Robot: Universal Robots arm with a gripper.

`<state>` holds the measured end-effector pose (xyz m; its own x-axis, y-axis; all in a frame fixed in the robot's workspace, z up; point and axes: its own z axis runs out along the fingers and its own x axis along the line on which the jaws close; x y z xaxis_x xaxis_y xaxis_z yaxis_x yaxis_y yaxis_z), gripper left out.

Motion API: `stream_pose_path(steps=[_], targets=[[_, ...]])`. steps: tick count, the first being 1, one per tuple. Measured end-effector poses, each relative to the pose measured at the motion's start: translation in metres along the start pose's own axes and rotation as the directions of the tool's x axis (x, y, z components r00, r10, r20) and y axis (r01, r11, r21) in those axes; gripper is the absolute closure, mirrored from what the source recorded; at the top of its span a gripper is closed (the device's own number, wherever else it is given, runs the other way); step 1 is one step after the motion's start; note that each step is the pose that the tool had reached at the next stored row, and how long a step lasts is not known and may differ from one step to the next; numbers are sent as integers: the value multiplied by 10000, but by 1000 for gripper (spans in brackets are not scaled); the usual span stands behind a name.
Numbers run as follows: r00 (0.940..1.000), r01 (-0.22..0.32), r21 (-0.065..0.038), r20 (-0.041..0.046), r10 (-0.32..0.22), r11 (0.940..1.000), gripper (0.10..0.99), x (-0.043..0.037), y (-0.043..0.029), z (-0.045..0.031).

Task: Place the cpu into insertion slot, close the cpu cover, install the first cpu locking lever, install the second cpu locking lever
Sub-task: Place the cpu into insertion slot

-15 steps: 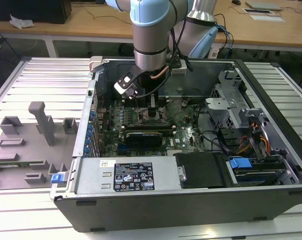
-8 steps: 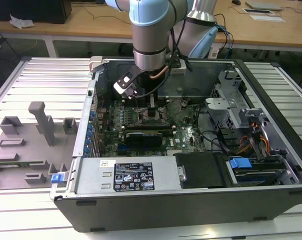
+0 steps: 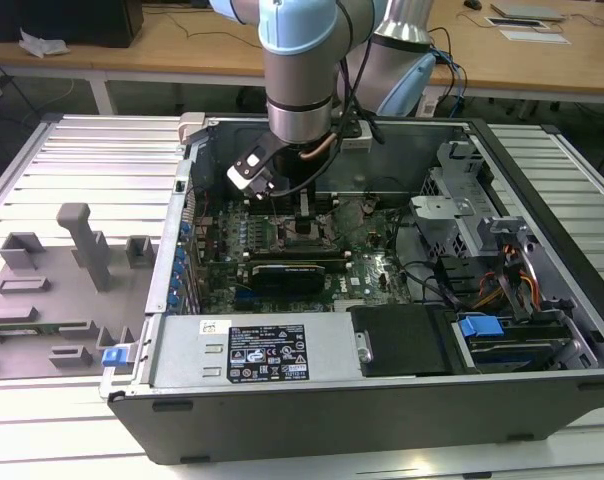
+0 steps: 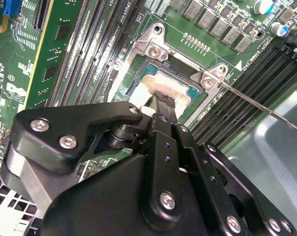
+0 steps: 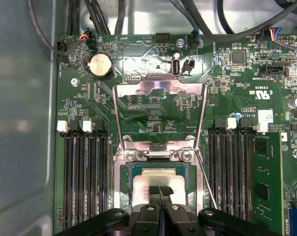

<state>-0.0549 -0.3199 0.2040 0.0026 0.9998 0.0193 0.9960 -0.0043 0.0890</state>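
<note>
The cpu [image 5: 147, 178] lies flat in the insertion slot [image 5: 123, 189], its silvery top framed by the black socket on the green board. My gripper [image 5: 161, 191] stands right over it, fingers shut together with nothing between them and tips at the chip's top face; I cannot tell if they touch. The cpu cover [image 5: 161, 87] is swung open, a silvery frame standing up from its hinge beyond the socket. A thin locking lever [image 5: 206, 179] juts out free beside the socket. The second wrist view shows the cpu [image 4: 170, 82], gripper [image 4: 162, 101] and lever [image 4: 266, 110]. In the exterior view the gripper [image 3: 302, 205] hangs inside the case.
Black memory slots [image 5: 84, 177] flank the socket on both sides, one holding a green module [image 5: 264, 182]. A coin battery [image 5: 100, 65] and cables sit beyond the cover. The graphics card [image 3: 292, 272], drive bays [image 3: 502, 290] and case walls hem in the arm. A grey fixture tray [image 3: 72, 260] lies outside.
</note>
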Motion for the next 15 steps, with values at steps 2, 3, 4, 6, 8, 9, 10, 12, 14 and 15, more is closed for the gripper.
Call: stream_pose_path(steps=[2, 3, 4, 6, 8, 9, 10, 12, 14, 15], targets=[[10000, 1, -1, 0, -1, 10000, 980, 0, 4, 1], [10000, 2, -1, 0, -2, 10000, 980, 1, 4, -1], [10000, 1, -8, -8, -1, 10000, 980, 2, 6, -7], [10000, 2, -5, -5, -2, 10000, 980, 2, 8, -33], [10000, 4, -2, 24, -4, 10000, 980, 2, 11, -72], [10000, 6, -1, 49, -6, 10000, 980, 2, 12, -92], [10000, 9, -1, 96, -9, 10000, 980, 3, 16, -128], [9999, 14, -2, 172, -14, 10000, 980, 4, 20, -185], [9995, 18, -2, 301, -18, 10000, 980, 5, 26, -248], [9993, 20, -2, 379, -20, 10000, 980, 6, 31, -294]])
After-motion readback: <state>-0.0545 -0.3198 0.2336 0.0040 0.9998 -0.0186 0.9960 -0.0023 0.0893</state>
